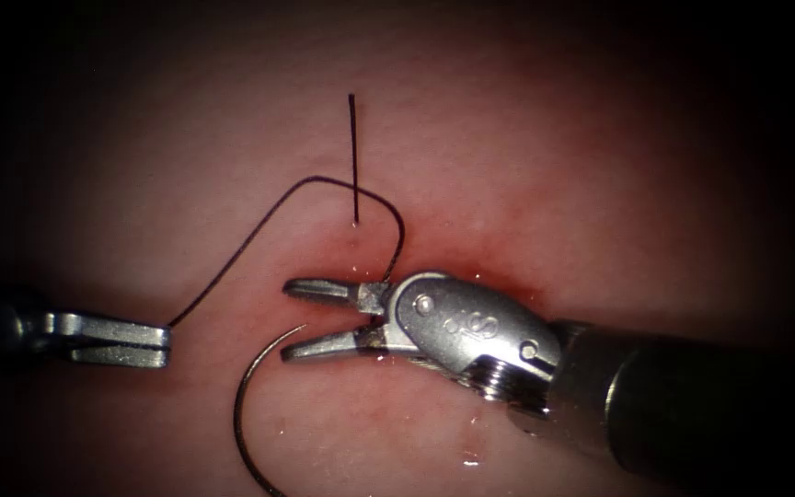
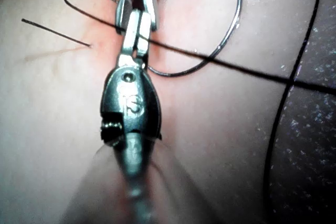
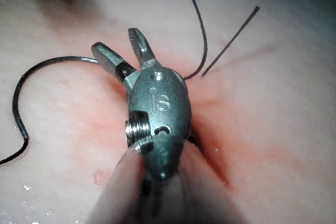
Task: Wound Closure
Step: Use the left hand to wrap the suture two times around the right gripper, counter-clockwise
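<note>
My left tool (image 1: pixel 166 341) comes in from the left with its jaws shut on the dark thread (image 1: pixel 232 262). From there the thread arcs up and over, then drops behind my right tool (image 1: pixel 287 320). That tool's jaws stand open and hold nothing. The curved needle (image 1: pixel 239 414) lies loose on the tissue (image 1: pixel 554 184), one end just off the lower jaw's tip. In the right wrist view the open right tool (image 3: pixel 116 43) has the needle (image 3: pixel 31 74) beside one jaw. In the left wrist view the left tool (image 2: pixel 138 27) pinches the thread (image 2: pixel 236 66).
A short cut end of thread (image 1: pixel 353 156) stands up out of the tissue just above the right tool's jaws. Red fluid (image 1: pixel 471 276) stains the tissue around the cut (image 3: pixel 212 156), which runs under the right tool. A spare strand of thread (image 2: pixel 294 87) curves beside the tissue.
</note>
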Tool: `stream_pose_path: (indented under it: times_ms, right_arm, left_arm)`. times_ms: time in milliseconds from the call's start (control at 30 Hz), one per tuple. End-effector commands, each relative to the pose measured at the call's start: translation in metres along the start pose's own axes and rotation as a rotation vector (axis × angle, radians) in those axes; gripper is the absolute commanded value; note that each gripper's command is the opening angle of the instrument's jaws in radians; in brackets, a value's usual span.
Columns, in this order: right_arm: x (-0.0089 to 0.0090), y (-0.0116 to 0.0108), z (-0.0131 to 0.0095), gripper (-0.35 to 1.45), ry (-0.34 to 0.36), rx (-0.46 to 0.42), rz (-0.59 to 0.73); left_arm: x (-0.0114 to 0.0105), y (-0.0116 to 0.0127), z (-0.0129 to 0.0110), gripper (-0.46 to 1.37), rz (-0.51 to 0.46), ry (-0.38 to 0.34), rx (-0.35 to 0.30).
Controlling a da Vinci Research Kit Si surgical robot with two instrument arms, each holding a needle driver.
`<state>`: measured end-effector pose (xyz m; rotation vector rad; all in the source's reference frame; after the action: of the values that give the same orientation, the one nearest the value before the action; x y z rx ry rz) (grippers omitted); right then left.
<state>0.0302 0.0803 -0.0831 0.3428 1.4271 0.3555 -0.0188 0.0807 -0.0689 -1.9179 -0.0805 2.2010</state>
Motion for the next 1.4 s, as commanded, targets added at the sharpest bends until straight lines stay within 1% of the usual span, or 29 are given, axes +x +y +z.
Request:
stream_pose_path:
  times_ms: [33, 200, 233, 300, 333, 400, 433, 500, 533, 567, 600, 633, 667, 733, 767, 833, 933, 1000, 1100, 1133, 1167, 1200, 1267, 1400]
  right_arm:
    - [0.0001, 0.0000, 0.0000, 0.22, 0.000, -0.001, -0.006]
    - [0.0005, -0.0001, 0.0000, 0.28, 0.002, -0.001, -0.009]
    - [0.0006, -0.0001, 0.0000, 0.40, 0.002, 0.000, -0.008]
    - [0.0007, -0.0002, 0.0000, 0.56, 0.003, 0.000, -0.007]
    - [0.0009, -0.0002, -0.0001, 0.73, 0.003, 0.001, -0.006]
    - [0.0010, -0.0004, -0.0003, 0.89, 0.002, 0.009, -0.005]
    - [0.0012, -0.0006, -0.0007, 0.91, -0.012, 0.027, -0.004]
    - [0.0014, -0.0011, -0.0019, 0.82, -0.059, 0.076, -0.001]
    - [0.0014, -0.0014, -0.0026, 0.82, -0.083, 0.103, 0.000]
    - [0.0015, -0.0015, -0.0028, 0.80, -0.090, 0.114, 0.001]
    - [0.0015, -0.0019, -0.0040, 0.67, -0.111, 0.146, 0.001]
    - [0.0017, -0.0020, -0.0050, 0.48, -0.122, 0.168, 0.002]
    - [0.0018, -0.0020, -0.0052, 0.47, -0.124, 0.172, 0.002]
    - [0.0026, -0.0015, -0.0070, 0.47, -0.123, 0.181, 0.010]
    - [0.0028, -0.0013, -0.0075, 0.46, -0.123, 0.177, 0.012]
    - [0.0039, -0.0004, -0.0091, 0.48, -0.123, 0.160, 0.020]
    - [0.0053, 0.0008, -0.0106, 0.45, -0.120, 0.138, 0.036]
    - [0.0060, 0.0015, -0.0110, 0.41, -0.108, 0.114, 0.044]
    - [0.0070, 0.0029, -0.0111, 0.18, -0.073, 0.075, 0.058]
    - [0.0072, 0.0032, -0.0111, 0.12, -0.067, 0.069, 0.061]
    - [0.0075, 0.0038, -0.0110, -0.35, -0.059, 0.059, 0.067]
    - [0.0076, 0.0038, -0.0110, -0.35, -0.058, 0.058, 0.067]
    - [0.0082, 0.0051, -0.0103, -0.35, -0.055, 0.039, 0.076]
    - [0.0086, 0.0066, -0.0090, -0.35, -0.057, 0.012, 0.077]
  left_arm:
    - [0.0000, 0.0000, 0.0001, -0.35, 0.000, -0.002, -0.003]
    - [0.0001, 0.0000, 0.0002, -0.35, -0.001, -0.003, -0.001]
    - [0.0001, 0.0000, 0.0002, -0.35, 0.000, -0.003, -0.002]
    - [0.0001, 0.0000, 0.0001, -0.35, 0.000, -0.003, -0.002]
    - [0.0001, 0.0000, 0.0001, -0.35, 0.000, -0.002, -0.003]
    - [0.0001, 0.0000, -0.0001, -0.35, 0.000, -0.002, -0.004]
    - [0.0001, 0.0001, -0.0002, -0.35, -0.006, 0.001, -0.003]
    - [0.0001, 0.0001, -0.0007, -0.35, -0.018, 0.002, -0.006]
    - [0.0001, 0.0002, -0.0008, -0.35, -0.018, 0.003, -0.007]
    - [0.0001, 0.0002, -0.0010, -0.35, -0.024, 0.001, -0.006]
    - [0.0002, 0.0003, -0.0012, -0.35, -0.024, -0.003, -0.007]
    - [0.0002, 0.0004, -0.0014, -0.35, -0.029, -0.007, -0.011]
    - [0.0002, 0.0004, -0.0015, -0.35, -0.034, -0.012, -0.015]
    - [0.0002, 0.0009, -0.0017, -0.35, -0.048, -0.038, -0.032]
    - [0.0001, 0.0012, -0.0017, -0.35, -0.052, -0.055, -0.043]
    - [0.0000, 0.0019, -0.0015, -0.35, -0.051, -0.096, -0.064]
    - [-0.0002, 0.0029, -0.0008, -0.35, -0.052, -0.113, -0.115]
    - [-0.0004, 0.0038, -0.0001, -0.35, -0.049, -0.111, -0.157]
    - [-0.0006, 0.0051, 0.0015, -0.35, -0.037, -0.116, -0.218]
    - [-0.0006, 0.0052, 0.0017, -0.35, -0.030, -0.115, -0.227]
    - [-0.0006, 0.0056, 0.0024, -0.35, -0.021, -0.113, -0.242]
    - [-0.0005, 0.0056, 0.0025, -0.35, -0.021, -0.111, -0.243]
    - [-0.0003, 0.0058, 0.0034, -0.35, -0.002, -0.098, -0.257]
    - [0.0000, 0.0061, 0.0040, -0.35, 0.018, -0.086, -0.269]
